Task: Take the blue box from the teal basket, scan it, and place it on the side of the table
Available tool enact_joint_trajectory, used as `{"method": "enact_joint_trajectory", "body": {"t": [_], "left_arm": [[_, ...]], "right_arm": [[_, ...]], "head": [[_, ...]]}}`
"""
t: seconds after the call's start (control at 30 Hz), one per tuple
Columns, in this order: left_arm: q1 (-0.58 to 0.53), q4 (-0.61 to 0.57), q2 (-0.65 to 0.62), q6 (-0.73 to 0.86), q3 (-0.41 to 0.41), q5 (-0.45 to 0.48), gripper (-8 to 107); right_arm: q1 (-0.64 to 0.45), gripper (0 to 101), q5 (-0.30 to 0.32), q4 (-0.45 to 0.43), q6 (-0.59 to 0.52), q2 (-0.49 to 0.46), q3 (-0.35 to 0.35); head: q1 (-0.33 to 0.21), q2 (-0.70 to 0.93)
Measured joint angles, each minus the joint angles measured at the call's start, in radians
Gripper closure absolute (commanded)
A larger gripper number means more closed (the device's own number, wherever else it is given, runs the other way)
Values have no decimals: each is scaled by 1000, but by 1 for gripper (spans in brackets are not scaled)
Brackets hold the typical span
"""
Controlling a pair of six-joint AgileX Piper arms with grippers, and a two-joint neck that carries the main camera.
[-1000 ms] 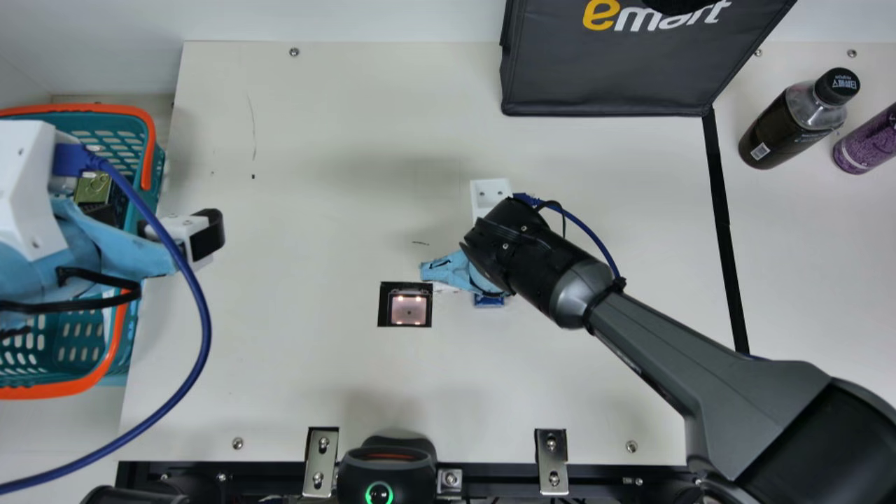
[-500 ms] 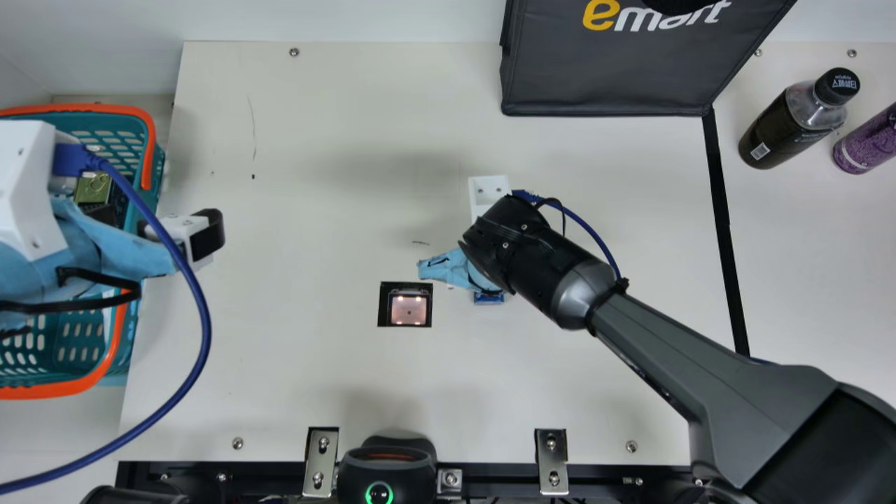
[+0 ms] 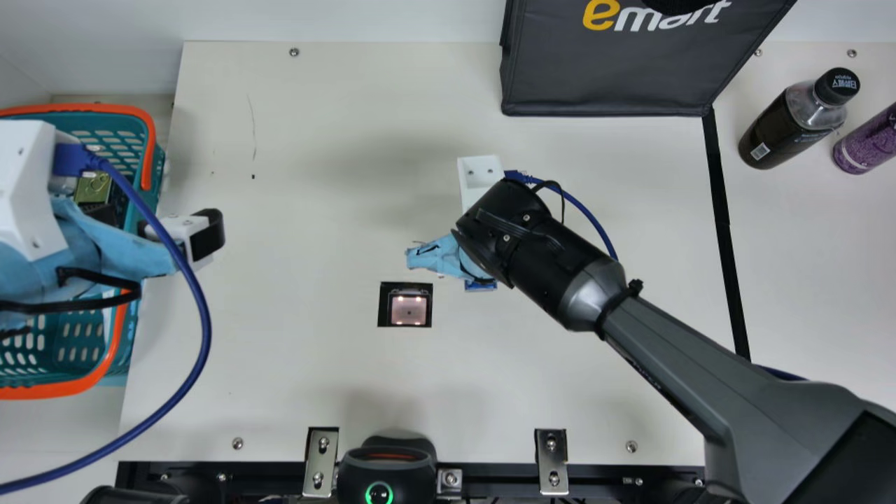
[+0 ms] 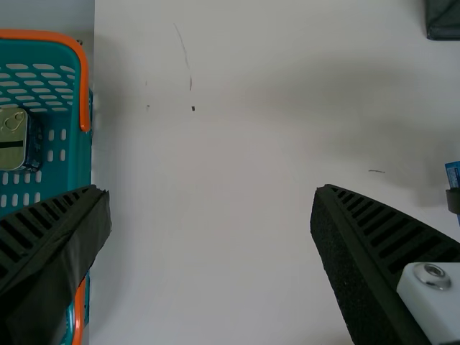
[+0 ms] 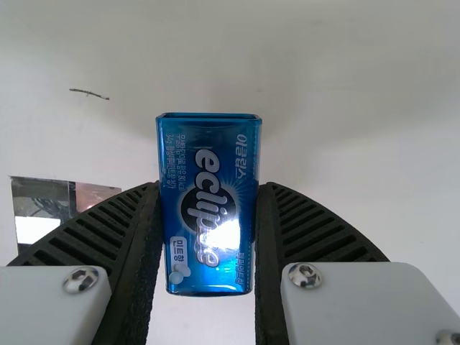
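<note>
Blue box (image 5: 208, 215), right wrist view: clamped in the right gripper (image 5: 209, 188), between ribbed fingers; glossy, metallic-looking oblong with rounded edges. Main view: the box is held near the scanner window (image 3: 409, 309), a dark-framed square. Scanning appears in hand; a completed read cannot be confirmed. If unread, align over the window; otherwise transfer to the side of the table (image 3: 308, 364). Left wrist view: left gripper (image 4: 210, 190) jaws apart, unloaded; teal basket (image 4: 81, 158), perforated, plastic-looking.

The main view faces down from high up, sharing the basket (image 3: 105, 108) near the left fingers (image 3: 207, 241) and scanner window (image 3: 409, 311) near the right fingers (image 5: 136, 237) with closer, downward-looking wrist views.
</note>
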Motion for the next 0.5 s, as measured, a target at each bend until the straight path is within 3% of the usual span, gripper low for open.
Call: {"method": "enact_joint_trajectory", "body": {"t": [0.2, 0.5], "left_arm": [[0, 0, 0, 0, 0, 0, 9], [0, 0, 0, 0, 0, 0, 9]], "right_arm": [[-29, 101, -2, 7, -7, -32, 26], [-168, 101, -49, 13, -60, -160, 167]], "head": [[0, -126], [0, -322]]}}
